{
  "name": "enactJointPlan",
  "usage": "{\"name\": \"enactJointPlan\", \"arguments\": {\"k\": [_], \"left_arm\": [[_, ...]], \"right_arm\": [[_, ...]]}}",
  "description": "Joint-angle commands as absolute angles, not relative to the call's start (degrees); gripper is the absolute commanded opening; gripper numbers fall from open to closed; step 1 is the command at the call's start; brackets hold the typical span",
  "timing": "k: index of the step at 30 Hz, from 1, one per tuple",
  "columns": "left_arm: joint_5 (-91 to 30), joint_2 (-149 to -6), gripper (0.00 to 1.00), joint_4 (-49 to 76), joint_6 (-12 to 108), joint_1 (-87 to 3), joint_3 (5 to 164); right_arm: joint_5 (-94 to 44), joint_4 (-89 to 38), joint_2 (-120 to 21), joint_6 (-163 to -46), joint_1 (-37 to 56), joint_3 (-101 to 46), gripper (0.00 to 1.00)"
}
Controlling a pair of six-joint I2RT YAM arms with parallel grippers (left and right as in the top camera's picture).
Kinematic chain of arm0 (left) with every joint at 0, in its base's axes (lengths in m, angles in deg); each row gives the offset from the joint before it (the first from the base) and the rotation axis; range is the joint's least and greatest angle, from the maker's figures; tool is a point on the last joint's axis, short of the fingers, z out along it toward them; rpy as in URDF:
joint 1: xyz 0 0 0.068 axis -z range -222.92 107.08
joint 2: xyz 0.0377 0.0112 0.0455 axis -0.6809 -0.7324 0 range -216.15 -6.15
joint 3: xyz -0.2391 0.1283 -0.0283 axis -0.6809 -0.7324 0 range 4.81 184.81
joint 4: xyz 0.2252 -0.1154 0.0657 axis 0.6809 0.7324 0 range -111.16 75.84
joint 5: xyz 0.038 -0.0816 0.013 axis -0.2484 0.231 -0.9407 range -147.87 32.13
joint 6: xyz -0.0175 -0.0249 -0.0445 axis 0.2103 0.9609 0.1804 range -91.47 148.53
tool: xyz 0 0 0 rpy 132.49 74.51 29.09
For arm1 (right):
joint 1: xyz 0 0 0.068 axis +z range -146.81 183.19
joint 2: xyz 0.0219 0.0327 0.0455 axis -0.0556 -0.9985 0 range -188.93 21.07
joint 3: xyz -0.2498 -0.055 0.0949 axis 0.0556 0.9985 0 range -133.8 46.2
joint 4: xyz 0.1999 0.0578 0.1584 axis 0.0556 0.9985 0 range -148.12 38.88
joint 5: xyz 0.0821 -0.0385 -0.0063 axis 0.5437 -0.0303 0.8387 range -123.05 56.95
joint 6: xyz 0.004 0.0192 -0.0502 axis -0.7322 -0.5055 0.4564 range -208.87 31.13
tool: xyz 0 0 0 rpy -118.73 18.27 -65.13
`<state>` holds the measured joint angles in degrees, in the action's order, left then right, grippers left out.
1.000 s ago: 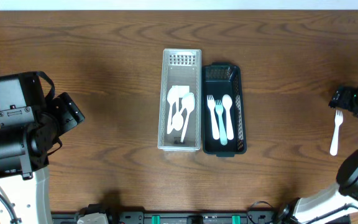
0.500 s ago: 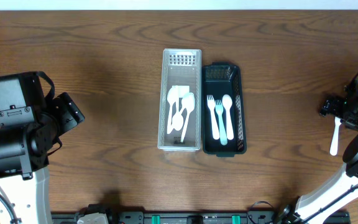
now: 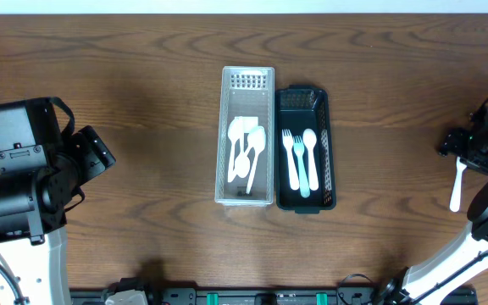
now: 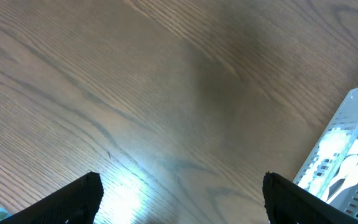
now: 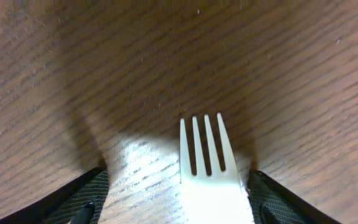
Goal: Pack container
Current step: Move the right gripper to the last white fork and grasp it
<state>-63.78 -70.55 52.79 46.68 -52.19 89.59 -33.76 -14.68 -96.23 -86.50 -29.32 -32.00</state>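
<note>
While the black perforated plastic basket [image 3: 305, 161] is taken as the landmark at the middle of the dark wood-grain counter [image 3: 142, 76], a clear rectangular plastic container [image 3: 248, 93] is seen touching its left side, the two set parallel with their long edges together. A few white plastic spoons [image 3: 246, 152] are held in the clear container, and two forks and a spoon [image 3: 299, 157], in white and pale blue, are laid lengthwise in the black basket. A single white plastic fork [image 3: 457, 188] is found well to the right of the basket, flat on the bare counter near the edge, its tines turned toward the far side. The right arm's fingers [image 5: 82, 196] are lowered over the head of that fork and are spread on either side of it; in the right wrist view a gap is seen between one finger and the tines, so the fork is straddled but not clamped. The left arm's fingers [image 4: 73, 200] are held well to the left of the basket, spread wide above bare wood with nothing between them, and only a corner of the clear container is caught at the edge of the left wrist view.
</note>
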Motion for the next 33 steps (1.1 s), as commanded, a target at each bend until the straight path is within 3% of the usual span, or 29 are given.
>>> {"name": "enactJointPlan", "arguments": {"k": [1,3,10,24,28,33], "left_arm": [[-63.5,-70.6,0.85,53.0,46.2,-52.4,89.4],[-63.5,-70.6,0.85,53.0,46.2,-52.4,89.4],[-63.5,-70.6,0.85,53.0,46.2,-52.4,89.4],[-63.5,-70.6,0.85,53.0,46.2,-52.4,89.4],[-63.5,-70.6,0.85,53.0,46.2,-52.4,89.4],[-63.5,-70.6,0.85,53.0,46.2,-52.4,89.4]], "right_arm": [[-33.8,-15.3,-98.2,-86.7,-29.8,-31.6,0.69],[-33.6,-15.6,-98.2,-87.3,-29.8,-31.6,0.61],[-33.6,-15.3,-98.2,-88.1,-29.8,-31.6,0.52],[-33.7,-12.4,-98.2,-88.2,-30.0,-31.6,0.53],[-33.7,-12.3,-98.2,-88.2,-30.3,-31.6,0.4],[-33.7,-12.3,-98.2,-88.2,-30.6,-31.6,0.3]]}}
